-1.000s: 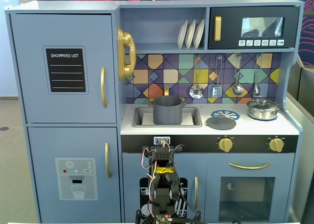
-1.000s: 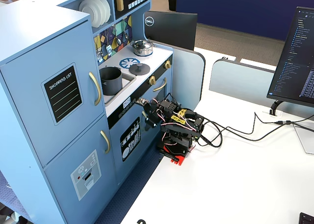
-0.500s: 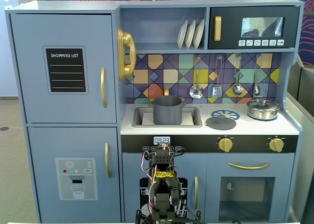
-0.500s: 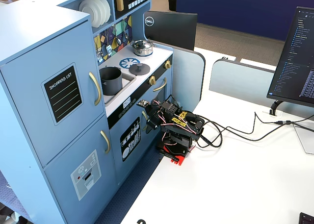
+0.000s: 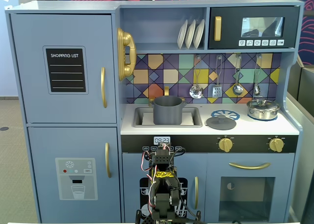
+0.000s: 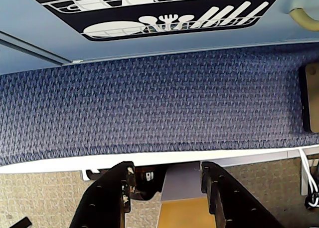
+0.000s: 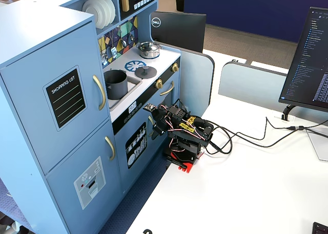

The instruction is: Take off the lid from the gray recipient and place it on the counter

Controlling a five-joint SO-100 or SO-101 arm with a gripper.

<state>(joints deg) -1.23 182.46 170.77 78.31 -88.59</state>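
The gray recipient (image 5: pixel 168 110) stands uncovered in the recessed sink, also seen in the other fixed view (image 7: pixel 116 84). The lid (image 5: pixel 221 121), a flat dark-gray disc with a small knob, lies on the counter (image 5: pixel 255 130) beside the blue burner print; it also shows in the other fixed view (image 7: pixel 146 71). My arm (image 5: pixel 162 185) is folded low in front of the toy kitchen, well below the counter. In the wrist view my gripper (image 6: pixel 166 170) is open and empty, pointing down at blue carpet and the white table edge.
A shiny steel pot (image 5: pixel 263 109) with its own lid stands at the counter's right end. Utensils hang on the backsplash above. The cabinet door with the dishwasher print (image 6: pixel 164 11) is close to the gripper. Cables and a monitor (image 7: pixel 307 65) are on the white table.
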